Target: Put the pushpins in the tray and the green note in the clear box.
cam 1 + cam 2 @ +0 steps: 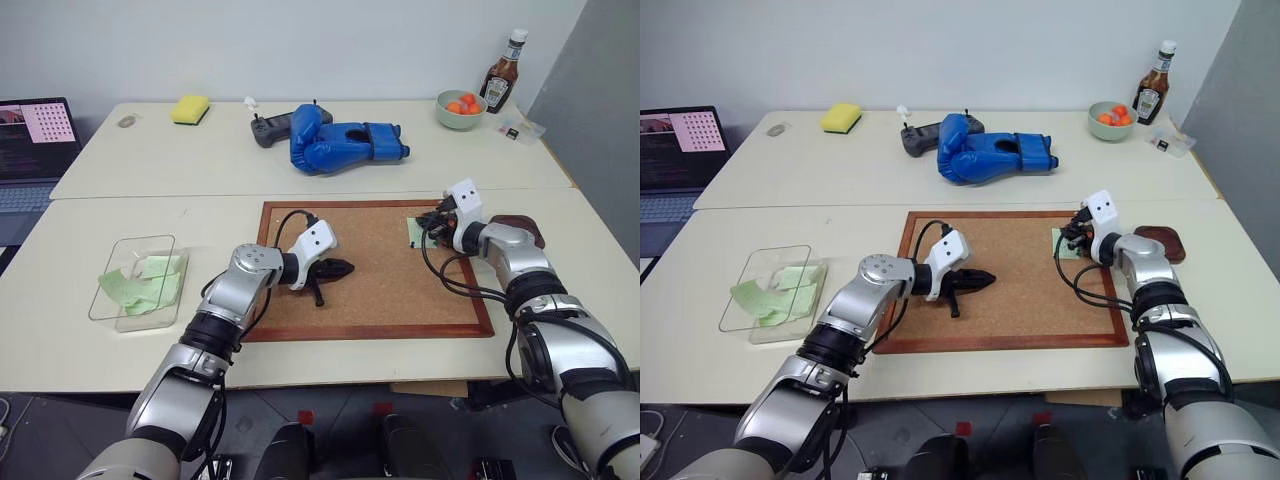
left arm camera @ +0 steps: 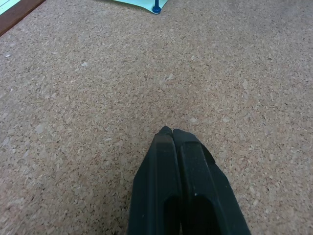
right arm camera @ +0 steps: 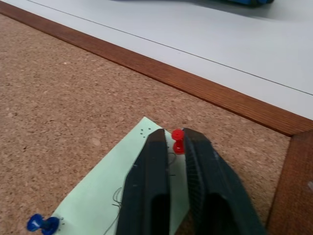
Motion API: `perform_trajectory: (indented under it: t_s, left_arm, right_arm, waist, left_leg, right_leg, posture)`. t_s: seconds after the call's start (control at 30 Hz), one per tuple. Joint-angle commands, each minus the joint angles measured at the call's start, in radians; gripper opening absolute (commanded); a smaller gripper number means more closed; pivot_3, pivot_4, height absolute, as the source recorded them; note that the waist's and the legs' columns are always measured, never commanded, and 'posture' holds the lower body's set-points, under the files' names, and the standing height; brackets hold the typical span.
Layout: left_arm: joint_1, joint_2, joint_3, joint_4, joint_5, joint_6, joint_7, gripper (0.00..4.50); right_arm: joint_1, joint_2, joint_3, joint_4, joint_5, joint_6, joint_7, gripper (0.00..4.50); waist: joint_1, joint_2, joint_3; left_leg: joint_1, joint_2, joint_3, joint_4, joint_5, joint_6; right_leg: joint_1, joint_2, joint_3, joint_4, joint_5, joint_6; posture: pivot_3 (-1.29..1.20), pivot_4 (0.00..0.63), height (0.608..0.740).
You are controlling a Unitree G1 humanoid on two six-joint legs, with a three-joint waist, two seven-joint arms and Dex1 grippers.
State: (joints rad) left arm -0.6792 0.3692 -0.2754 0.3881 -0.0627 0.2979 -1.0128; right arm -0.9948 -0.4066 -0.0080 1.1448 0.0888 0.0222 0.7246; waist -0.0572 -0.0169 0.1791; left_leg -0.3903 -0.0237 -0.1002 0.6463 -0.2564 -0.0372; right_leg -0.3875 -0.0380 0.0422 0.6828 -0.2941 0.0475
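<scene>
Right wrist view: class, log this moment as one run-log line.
right tool: shut on red pushpin | green note: on corkboard, blue pushpin in | left tool: shut, empty

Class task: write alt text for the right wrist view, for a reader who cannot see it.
The right claw is shut on a red pushpin stuck in the green note on the corkboard. A blue pushpin pins the note's other corner, and the board's wooden frame borders a pale table.
</scene>
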Motion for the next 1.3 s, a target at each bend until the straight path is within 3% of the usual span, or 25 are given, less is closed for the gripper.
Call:
perform_trajectory:
  t_s: [0.03, 0.47, 0.8, 1.1, 1.3]
  left_arm:
    - [0.035, 0.008, -0.030, 0.003, 0.026, 0.031, -0.002, 0.00]
    - [-0.020, -0.019, -0.051, 0.105, 0.070, 0.110, 0.060, 0.00]
    - [-0.058, -0.028, -0.069, 0.159, 0.073, 0.082, 0.044, 0.00]
    - [-0.038, -0.034, -0.092, 0.139, 0.073, 0.087, 0.013, 0.00]
    - [-0.039, -0.042, -0.088, 0.128, 0.070, 0.092, 0.014, 0.00]
  right_arm:
    - [-0.048, 0.011, -0.027, 0.005, 0.001, -0.031, -0.008, 0.06]
    - [-0.028, -0.010, -0.113, -0.100, 0.073, 0.056, 0.014, 0.06]
    - [0.115, -0.048, -0.166, -0.436, 0.117, 0.184, -0.041, 0.06]
    - [0.374, -0.148, -0.311, -0.839, 0.103, 0.397, -0.315, 0.06]
    - [0.467, -0.169, -0.368, -0.900, 0.118, 0.485, -0.371, 0.06]
  waist:
    - [-0.001, 0.000, 0.000]
    - [-0.001, 0.001, -0.001]
    - [0.001, 0.002, -0.002]
    - [0.018, 0.005, -0.004]
    - [0.016, 0.009, -0.007]
  left_leg:
    - [0.000, 0.000, 0.000, 0.000, 0.000, 0.000]
    - [0.001, -0.001, 0.000, 0.001, 0.000, 0.001]
    - [0.014, -0.001, -0.001, 0.001, 0.000, 0.001]
    - [0.011, -0.001, -0.002, 0.000, 0.000, 0.001]
    - [0.012, -0.001, 0.001, 0.000, 0.000, 0.002]
  right_leg:
    - [0.000, 0.000, 0.000, 0.000, 0.000, 0.000]
    - [0.001, 0.000, 0.000, 0.000, 0.001, 0.001]
    - [0.015, 0.000, 0.000, -0.001, 0.003, 0.002]
    - [0.013, 0.000, -0.001, -0.003, 0.003, 0.002]
    - [0.014, 0.000, 0.001, -0.003, 0.002, 0.002]
  posture:
    - [0.00, 0.150, 0.740]
    - [0.00, 0.150, 0.740]
    - [0.00, 0.150, 0.740]
    - [0.00, 0.150, 0.740]
    - [0.00, 0.150, 0.740]
